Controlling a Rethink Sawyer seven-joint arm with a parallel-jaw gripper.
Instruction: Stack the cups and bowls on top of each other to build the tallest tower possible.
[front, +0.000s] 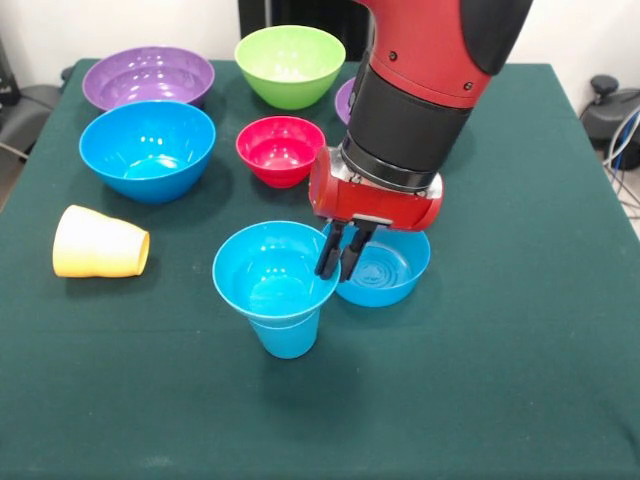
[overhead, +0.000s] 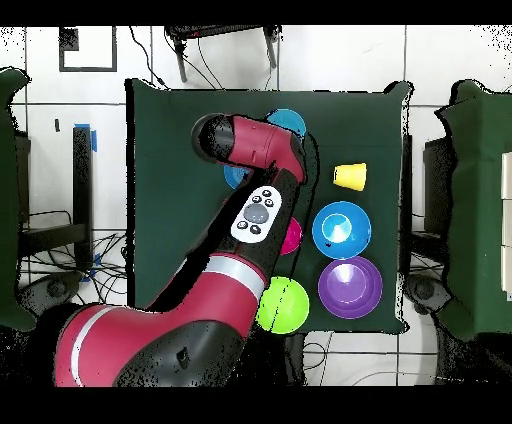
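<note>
The tower (front: 277, 287) stands at the table's (front: 520, 400) front centre: a sky-blue cup (front: 286, 335) upright with a blue bowl (front: 275, 270) seated in its mouth, the wider rim flaring like a funnel; the narrow base suggests it would tip under a sideways push. The gripper (front: 341, 260) hangs at the tower's rim, over the gap between it and a smaller blue bowl (front: 388, 268) lying near behind; its jaws are drawn close together and hold the rim of the tower's bowl. The yellow cup (front: 100, 243) lies on its side, well apart; a large blue bowl (front: 148, 148), a pink-red bowl (front: 281, 149), a purple bowl (front: 148, 77) and a green bowl (front: 290, 64) wait upright toward the far side, presumably as stock; a further purple bowl (front: 345, 100) shows partly behind the arm.
</note>
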